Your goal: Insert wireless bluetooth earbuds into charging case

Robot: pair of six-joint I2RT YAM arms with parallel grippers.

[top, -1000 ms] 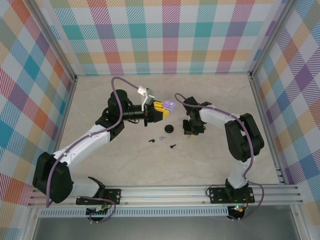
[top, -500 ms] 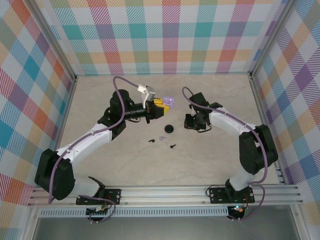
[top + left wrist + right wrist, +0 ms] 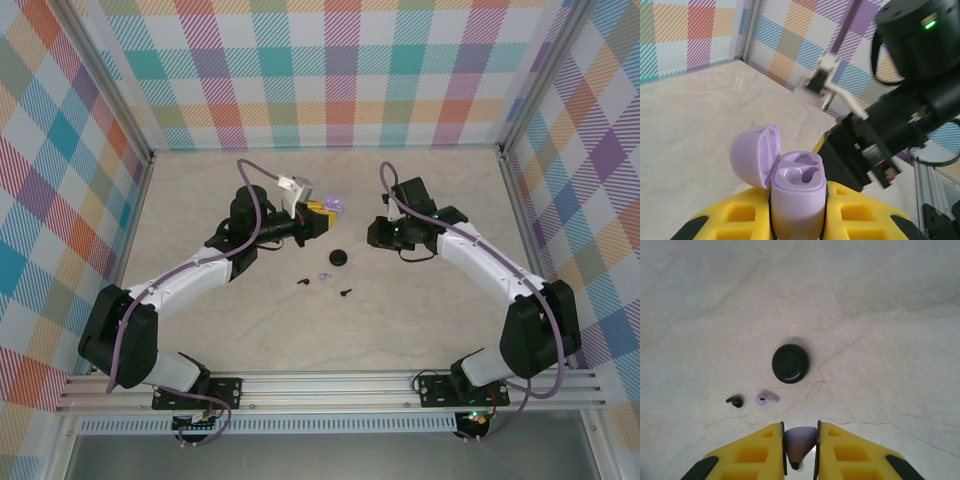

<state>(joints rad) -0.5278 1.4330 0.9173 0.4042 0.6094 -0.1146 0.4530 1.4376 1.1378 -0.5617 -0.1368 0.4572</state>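
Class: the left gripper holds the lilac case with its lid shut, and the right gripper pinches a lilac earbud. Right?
No: the lid stands open, per the left wrist view. The left gripper holds the lilac case; the right gripper pinches a lilac earbud.
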